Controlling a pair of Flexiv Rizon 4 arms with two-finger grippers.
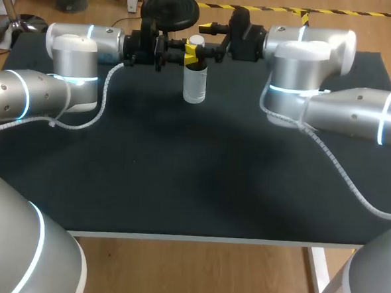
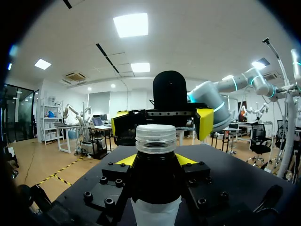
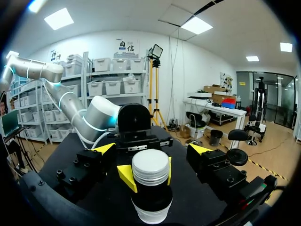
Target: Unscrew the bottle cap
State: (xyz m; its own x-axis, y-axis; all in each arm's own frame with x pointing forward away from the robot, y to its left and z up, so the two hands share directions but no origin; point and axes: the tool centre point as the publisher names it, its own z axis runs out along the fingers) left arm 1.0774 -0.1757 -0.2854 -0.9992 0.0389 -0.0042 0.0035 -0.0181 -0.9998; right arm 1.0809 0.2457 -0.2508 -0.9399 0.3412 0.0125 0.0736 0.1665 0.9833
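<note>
Bottle, cap on, clamped in left hand.

- Type of place: robotics laboratory.
- The left arm and right arm stand at a black table.
- Other robot arms stand at benches behind.
- Shelving holds rows of white storage bins.
- Yellow-black hazard tape marks the wooden floor.
- Also present: ceiling light panels, office chairs, a tripod lamp.
</note>
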